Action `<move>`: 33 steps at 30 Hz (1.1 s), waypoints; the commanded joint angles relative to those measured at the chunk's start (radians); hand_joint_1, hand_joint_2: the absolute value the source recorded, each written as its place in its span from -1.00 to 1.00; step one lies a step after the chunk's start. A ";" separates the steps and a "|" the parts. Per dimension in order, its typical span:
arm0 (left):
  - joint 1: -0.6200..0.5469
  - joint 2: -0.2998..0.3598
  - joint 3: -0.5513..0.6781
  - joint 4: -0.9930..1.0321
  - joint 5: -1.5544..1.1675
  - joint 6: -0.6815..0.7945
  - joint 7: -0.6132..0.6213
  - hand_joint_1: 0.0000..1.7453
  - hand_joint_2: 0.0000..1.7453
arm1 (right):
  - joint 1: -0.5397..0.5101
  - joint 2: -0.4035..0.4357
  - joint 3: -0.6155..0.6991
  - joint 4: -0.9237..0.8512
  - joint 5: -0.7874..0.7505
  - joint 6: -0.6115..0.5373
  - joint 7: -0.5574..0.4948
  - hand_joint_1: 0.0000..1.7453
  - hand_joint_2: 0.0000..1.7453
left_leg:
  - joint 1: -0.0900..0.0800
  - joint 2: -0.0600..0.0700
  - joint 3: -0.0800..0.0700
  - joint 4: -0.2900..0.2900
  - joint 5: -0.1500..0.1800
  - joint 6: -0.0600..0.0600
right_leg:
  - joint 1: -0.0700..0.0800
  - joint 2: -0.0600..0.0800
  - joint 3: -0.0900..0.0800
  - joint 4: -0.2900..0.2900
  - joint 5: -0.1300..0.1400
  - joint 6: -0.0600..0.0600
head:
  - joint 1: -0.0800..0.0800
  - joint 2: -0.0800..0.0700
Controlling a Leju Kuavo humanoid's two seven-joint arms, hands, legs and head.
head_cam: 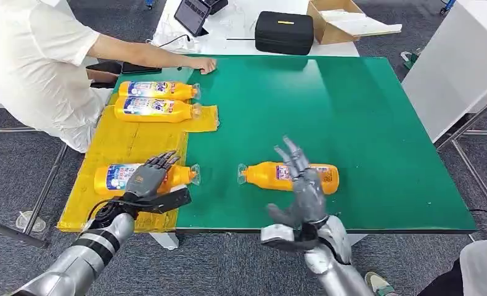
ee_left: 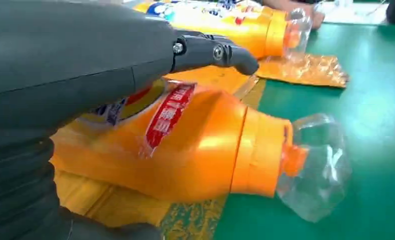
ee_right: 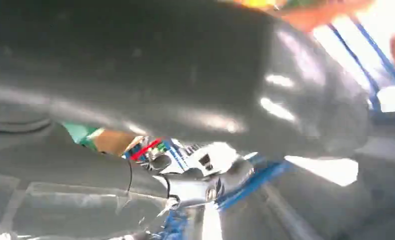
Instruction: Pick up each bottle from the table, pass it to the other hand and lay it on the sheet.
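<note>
Green table: one bottle lies crosswise just beyond the right hand — fingers spread, empty. Left hand rests over a bottle on the yellow sheet — grip probably loose.

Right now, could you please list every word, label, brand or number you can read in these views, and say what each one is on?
No text can be read with certainty.
Far two bottles on the yellow sheet: blue and white labels, large lettering too blurred to spell.
Bottle under the left hand, near bottle: red label strip with white characters, unreadable.
Bottle on the green table: label too small.
Tablet: screen unreadable.
</note>
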 commanded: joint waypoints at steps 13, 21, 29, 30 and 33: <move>0.161 0.013 -0.041 -0.321 0.107 0.030 -0.042 -1.00 1.00 | -0.117 -0.012 -0.064 0.339 0.072 -0.008 0.040 -1.00 1.00 | -0.001 0.001 0.004 0.000 -0.003 0.002 | 0.000 -0.002 0.004 0.000 -0.002 -0.001 | 0.001 0.000; 0.274 0.024 -0.102 -0.551 0.154 0.059 -0.076 -1.00 1.00 | -0.180 -0.057 -0.106 0.452 0.208 -0.009 0.180 -1.00 1.00 | -0.001 0.000 0.003 0.000 -0.003 0.002 | 0.000 -0.003 0.004 0.000 -0.003 -0.001 | 0.000 0.000; 0.349 0.023 -0.141 -0.739 0.261 0.002 -0.071 -1.00 1.00 | -0.262 -0.104 -0.091 0.491 0.398 0.089 0.383 -1.00 1.00 | -0.002 0.000 0.000 0.001 -0.002 0.002 | -0.001 -0.003 0.002 0.001 -0.003 -0.001 | 0.000 0.000; 0.366 0.014 -0.134 -0.763 0.288 -0.018 -0.053 -1.00 1.00 | -0.266 -0.113 -0.089 0.483 0.405 0.140 0.411 -1.00 1.00 | -0.002 0.000 -0.002 0.001 -0.001 0.001 | -0.001 -0.002 -0.001 0.000 -0.001 -0.001 | 0.000 0.000; 0.392 -0.004 -0.124 -0.799 0.317 -0.031 -0.014 -1.00 1.00 | -0.271 -0.135 -0.085 0.490 0.454 0.180 0.483 -1.00 1.00 | -0.002 0.001 0.000 0.001 -0.003 0.002 | -0.001 -0.001 0.001 0.001 -0.003 -0.001 | 0.000 0.000</move>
